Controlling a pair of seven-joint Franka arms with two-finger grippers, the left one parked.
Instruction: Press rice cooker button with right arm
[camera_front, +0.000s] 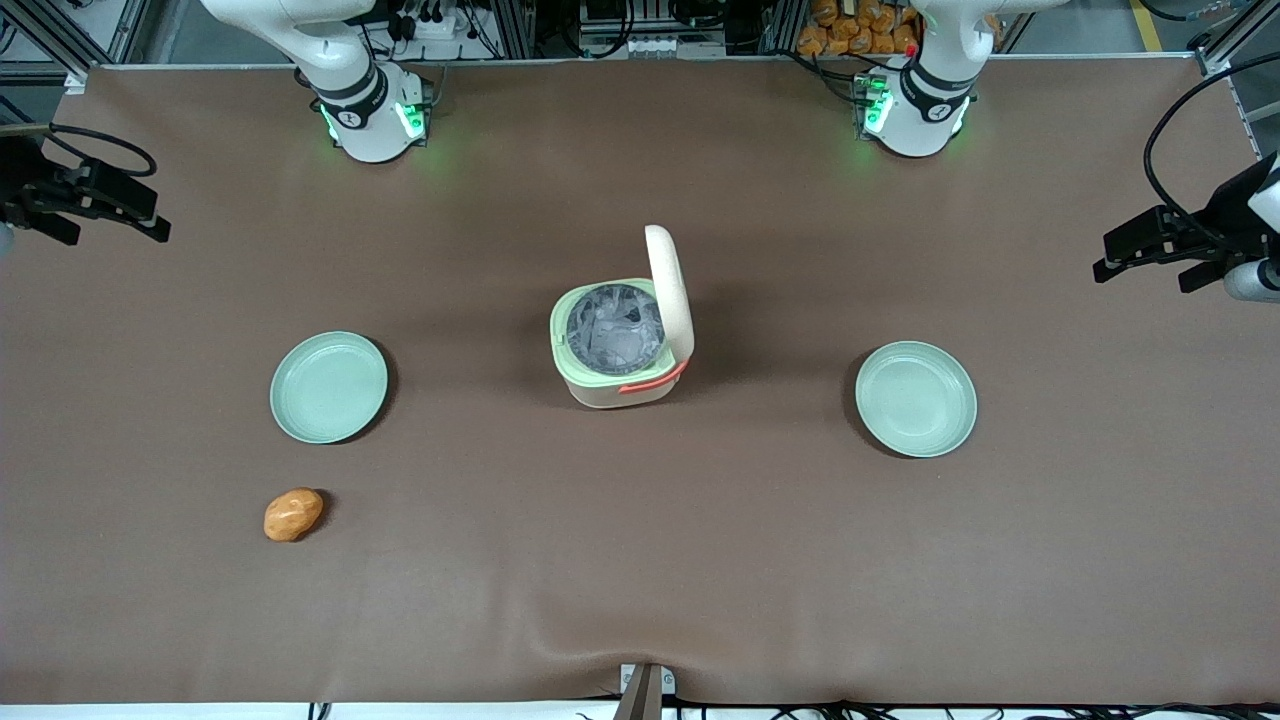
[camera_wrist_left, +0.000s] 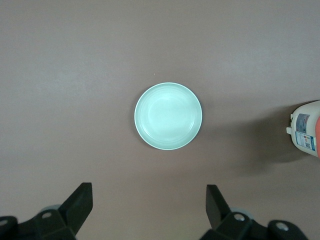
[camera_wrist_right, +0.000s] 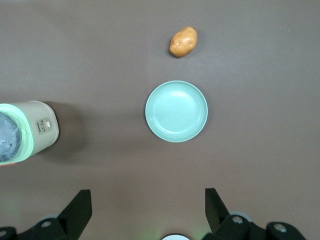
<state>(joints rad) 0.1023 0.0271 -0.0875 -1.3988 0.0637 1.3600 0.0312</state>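
Note:
The rice cooker (camera_front: 612, 350) stands mid-table with its cream lid (camera_front: 670, 290) swung upright and open, and the grey inner pot showing. In the right wrist view the cooker (camera_wrist_right: 27, 131) shows a small pale rounded-rectangle button (camera_wrist_right: 44, 125) on its cream wall, facing the working arm's end. My right gripper (camera_front: 100, 220) hangs high over the table at the working arm's end, far from the cooker. In the right wrist view the gripper (camera_wrist_right: 148, 202) is open wide and empty, with both dark fingers (camera_wrist_right: 80, 207) showing.
A pale green plate (camera_front: 329, 387) lies between the gripper and the cooker and also shows in the right wrist view (camera_wrist_right: 176, 111). A potato (camera_front: 293, 514) lies nearer the front camera than that plate. A second green plate (camera_front: 916, 399) lies toward the parked arm's end.

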